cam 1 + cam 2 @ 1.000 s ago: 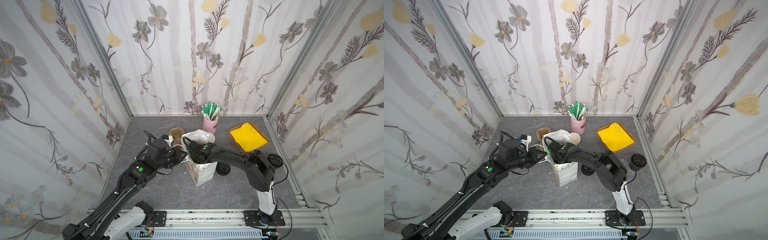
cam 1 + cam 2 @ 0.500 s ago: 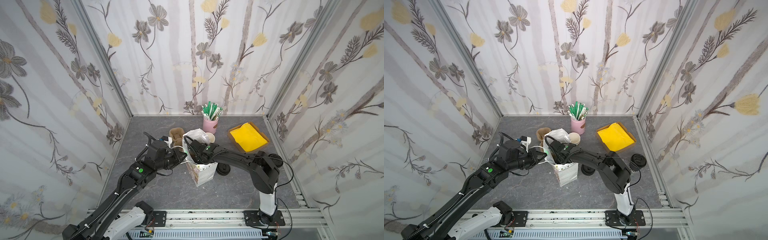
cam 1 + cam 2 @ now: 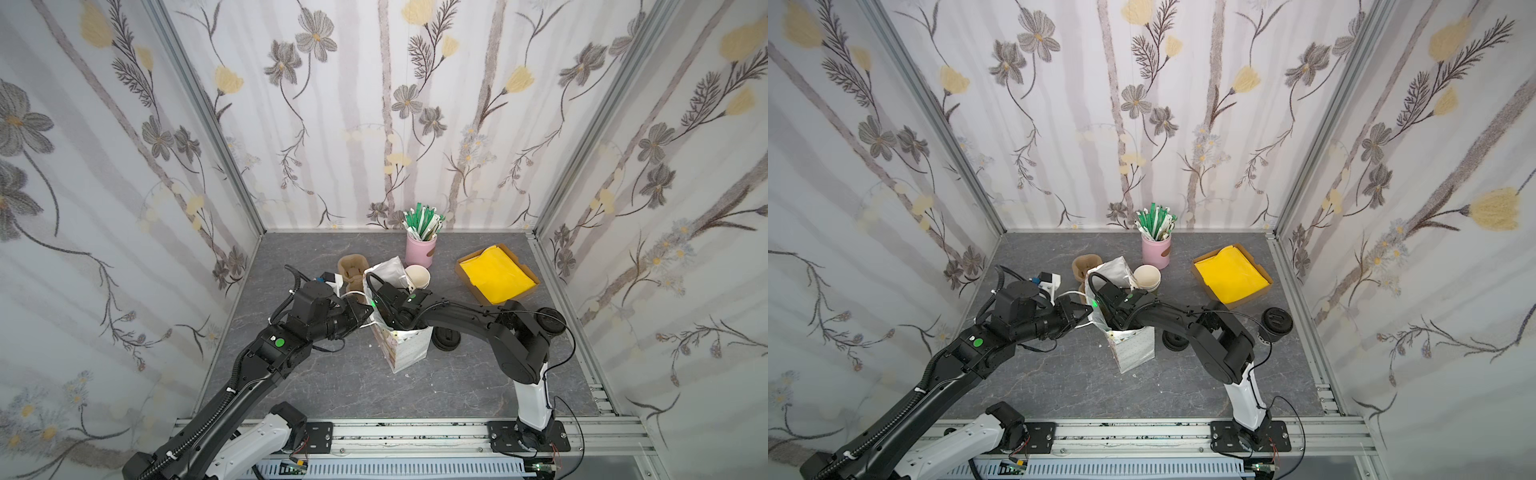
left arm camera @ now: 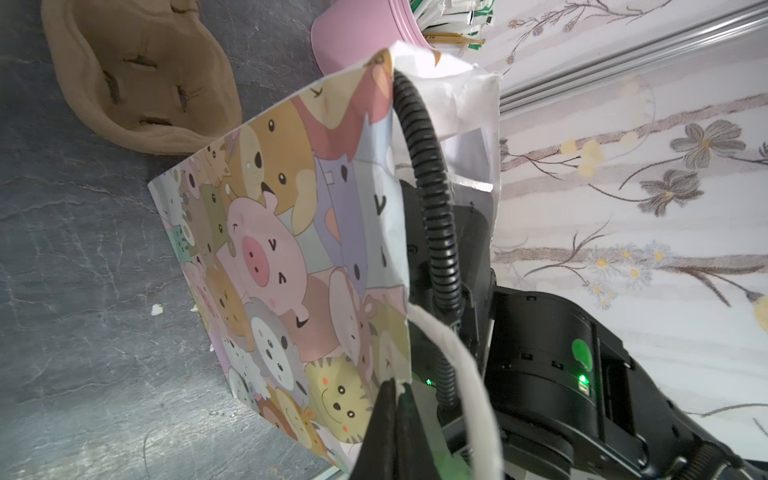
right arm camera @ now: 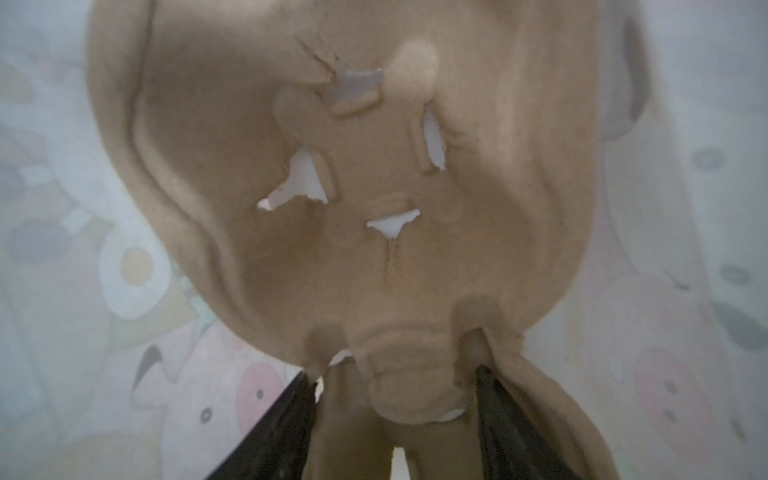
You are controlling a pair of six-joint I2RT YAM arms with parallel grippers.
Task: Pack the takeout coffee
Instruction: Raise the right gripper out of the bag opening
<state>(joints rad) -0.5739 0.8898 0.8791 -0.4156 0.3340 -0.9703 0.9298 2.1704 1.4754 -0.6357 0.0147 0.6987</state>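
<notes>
The takeout coffee [image 3: 1277, 321], a small cup under a black domed lid, stands at the right edge of the floor, partly behind the right arm's elbow [image 3: 549, 323]. A cartoon-printed white bag [image 3: 408, 347] [image 3: 1134, 347] [image 4: 291, 249] stands mid-table. My left gripper [image 3: 368, 311] [image 3: 1089, 309] [image 4: 395, 386] is shut on the bag's rim by its white handle. My right gripper [image 5: 392, 374] reaches down inside the bag, hidden there in both top views. It is open, its jaws on either side of the middle rib of a brown pulp cup carrier [image 5: 374, 166] at the bottom.
A second pulp carrier [image 3: 353, 268] [image 4: 141, 75] and a stack of lidless cups [image 3: 417, 276] sit behind the bag. Further back are a pink holder of stirrers [image 3: 422, 249] and a box of yellow napkins [image 3: 496, 276]. Loose black lids [image 3: 446, 338] lie right of the bag.
The right gripper's jaws have widened inside the bag. Both arms have hardly moved, and the left gripper keeps its hold on the bag's rim.
</notes>
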